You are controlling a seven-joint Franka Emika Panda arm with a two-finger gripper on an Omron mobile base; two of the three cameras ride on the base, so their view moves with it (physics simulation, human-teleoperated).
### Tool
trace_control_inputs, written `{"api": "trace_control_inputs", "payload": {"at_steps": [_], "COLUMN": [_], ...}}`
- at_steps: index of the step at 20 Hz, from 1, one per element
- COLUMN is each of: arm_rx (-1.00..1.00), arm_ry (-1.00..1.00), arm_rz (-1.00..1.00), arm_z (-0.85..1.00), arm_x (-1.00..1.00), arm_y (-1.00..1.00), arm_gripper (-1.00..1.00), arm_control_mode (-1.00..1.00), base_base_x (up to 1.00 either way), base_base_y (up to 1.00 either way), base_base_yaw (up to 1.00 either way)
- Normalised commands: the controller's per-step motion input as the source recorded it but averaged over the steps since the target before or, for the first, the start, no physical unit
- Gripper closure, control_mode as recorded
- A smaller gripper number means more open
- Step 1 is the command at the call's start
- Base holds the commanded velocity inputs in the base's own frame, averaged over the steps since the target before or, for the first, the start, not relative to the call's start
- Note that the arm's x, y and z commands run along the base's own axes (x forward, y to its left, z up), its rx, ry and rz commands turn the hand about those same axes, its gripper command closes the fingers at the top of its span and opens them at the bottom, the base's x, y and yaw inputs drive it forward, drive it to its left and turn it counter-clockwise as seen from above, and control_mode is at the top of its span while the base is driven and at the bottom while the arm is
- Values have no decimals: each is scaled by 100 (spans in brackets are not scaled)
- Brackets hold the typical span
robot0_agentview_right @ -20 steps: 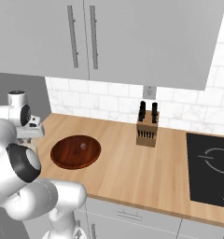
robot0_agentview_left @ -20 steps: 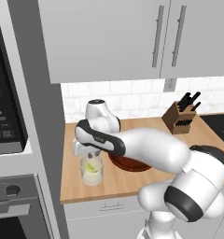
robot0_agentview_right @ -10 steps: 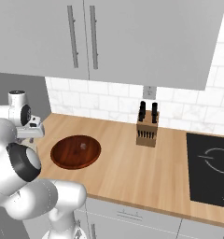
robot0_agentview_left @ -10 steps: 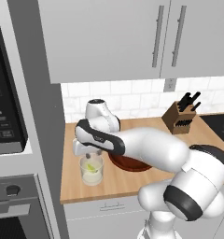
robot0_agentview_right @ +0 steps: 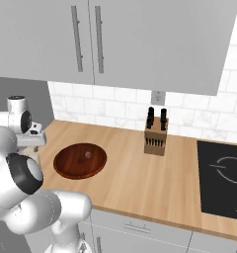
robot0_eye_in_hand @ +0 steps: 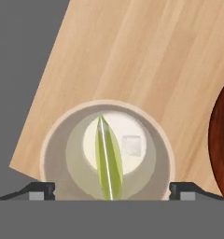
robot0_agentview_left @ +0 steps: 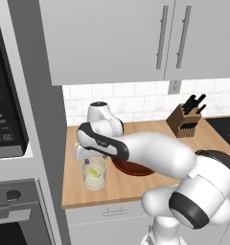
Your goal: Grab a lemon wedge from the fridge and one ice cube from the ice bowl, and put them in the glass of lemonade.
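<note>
Two items sit inside the glass of lemonade point(robot0_eye_in_hand: 107, 154): the lemon wedge point(robot0_eye_in_hand: 108, 161), standing on edge as a thin yellow-green sliver, and a small pale ice cube point(robot0_eye_in_hand: 131, 145) just beside it, both seen from straight above in the hand view. Gripper point(robot0_eye_in_hand: 111, 190) hangs directly over the glass w/ jaws spread wide, one dark fingertip point(robot0_eye_in_hand: 38, 191) outside the rim on each side, holding nothing.

From the left base view, the glass point(robot0_agentview_left: 94, 174) stands near the front left corner of the wooden counter point(robot0_agentview_left: 150, 179), wedge point(robot0_agentview_left: 92, 171) visible through its clear wall above the pale liquid, w/ the gripper point(robot0_agentview_left: 90, 154) just above its rim. Robot arm point(robot0_agentview_left: 150, 153) reaches across from the lower right.

Just beside the glass, on the side twd the stove, lies the ice bowl point(robot0_agentview_left: 131, 168), a shallow dark reddish-brown dish mostly hidden by the arm in that view. Right base view shows the bowl point(robot0_agentview_right: 80, 160) in full; a small pale speck sits near its centre, too small to identify.

Farther along the counter from the bowl, near the tiled back wall, stands a wooden knife block point(robot0_agentview_right: 156, 136) w/ dark handles sticking up. Beyond it, at the counter's far end, a black cooktop point(robot0_agentview_right: 224, 178).

Above the counter, pale grey wall cupboards point(robot0_agentview_right: 120, 39) w/ long bar handles, doors closed. On the other side of the glass from the bowl, a tall grey cabinet w/ built-in oven point(robot0_agentview_left: 14, 201).
</note>
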Motion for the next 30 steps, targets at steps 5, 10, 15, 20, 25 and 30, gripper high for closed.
{"api": "trace_control_inputs", "payload": {"at_steps": [5, 10, 15, 20, 25, 30], "arm_rx": [0, 0, 0, 3, 8, 11], "arm_ry": [-7, -5, -3, -5, -8, -13], "arm_rz": [0, 0, 0, 0, 0, 0], "arm_z": [4, 5, 3, 3, 0, 19], "arm_x": [-24, -14, -6, -24, -77, -68], "arm_y": [0, -1, -8, -18, -29, -27], "arm_gripper": [-100, -100, -100, -100, -100, -100], "arm_control_mode": [-100, -100, -100, -100, -100, -100], "base_base_x": [0, 0, 0, 0, 0, 0], "base_base_y": [0, 0, 0, 0, 0, 0], "base_base_yaw": [0, 0, 0, 0, 0, 0]}}
